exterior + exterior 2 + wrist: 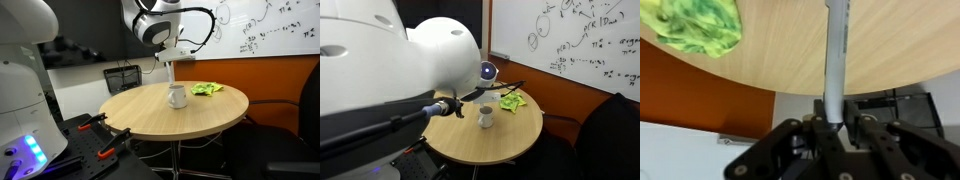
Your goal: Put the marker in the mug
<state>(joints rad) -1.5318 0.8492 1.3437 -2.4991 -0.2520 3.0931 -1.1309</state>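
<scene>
A white mug (177, 96) stands upright near the middle of the round wooden table (150, 115); it also shows in an exterior view (485, 116). My gripper (171, 60) hangs above the mug, a little to its left, and is shut on a light grey marker (170, 73) that points straight down with its tip above the mug's rim. In the wrist view the jaws (834, 118) clamp the marker (837, 55) at one end, and it runs out over the table top (900, 50). The mug is not in the wrist view.
A crumpled green cloth (207, 89) lies on the table beside the mug, also in the wrist view (700, 28) and an exterior view (510, 101). A whiteboard (270, 25) and orange wall stand behind. A black chair (300, 110) is by the table.
</scene>
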